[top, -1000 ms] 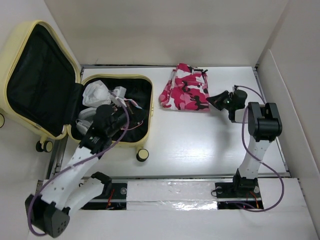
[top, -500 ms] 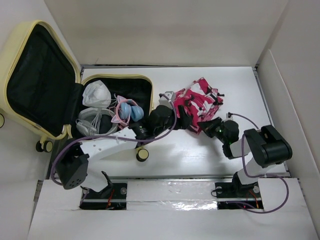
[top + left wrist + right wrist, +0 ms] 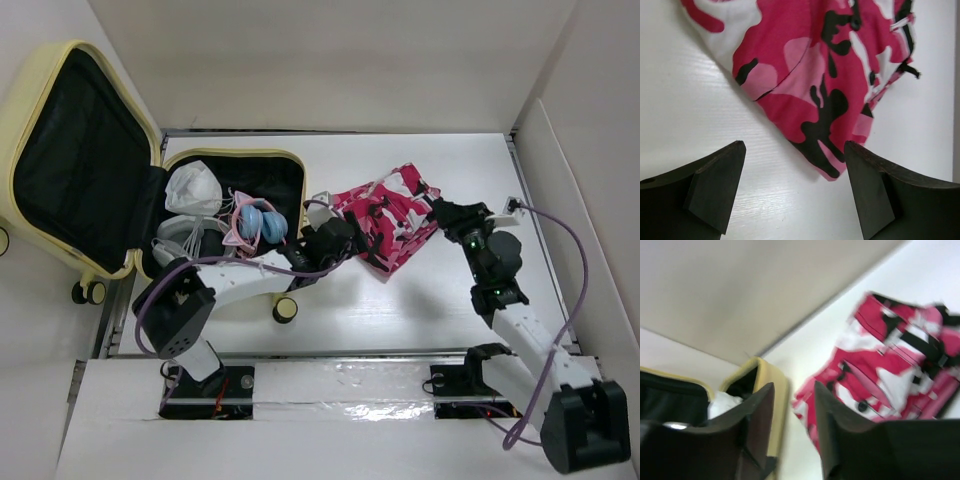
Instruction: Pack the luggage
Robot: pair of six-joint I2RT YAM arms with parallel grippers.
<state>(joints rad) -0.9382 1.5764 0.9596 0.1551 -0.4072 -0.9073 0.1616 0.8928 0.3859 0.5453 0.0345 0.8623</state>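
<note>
Luggage (image 3: 250, 153): open at left end of desk (image 3: 400, 290), lid laid back to the left
Packed: white mask (image 3: 192, 188), blue headphones (image 3: 255, 225)
Left to pack: pink camouflage garment (image 3: 395, 215), rumpled on desk just right of luggage
Left jaws: apart, empty, at garment's near-left corner
Right jaws: apart, empty, by garment's right edge
Progress: judged past halfway; garment and lid closing remain

Pale yellow luggage (image 3: 780, 400) lined black, pink-red-black camouflage garment (image 3: 805, 75), blue-pink headphones (image 3: 262, 225), white mask (image 3: 192, 188)

Garment (image 3: 392, 222) on the table (image 3: 420, 295), right of the luggage (image 3: 296, 163); headphones (image 3: 256, 225) and mask (image 3: 192, 188) inside it
</note>
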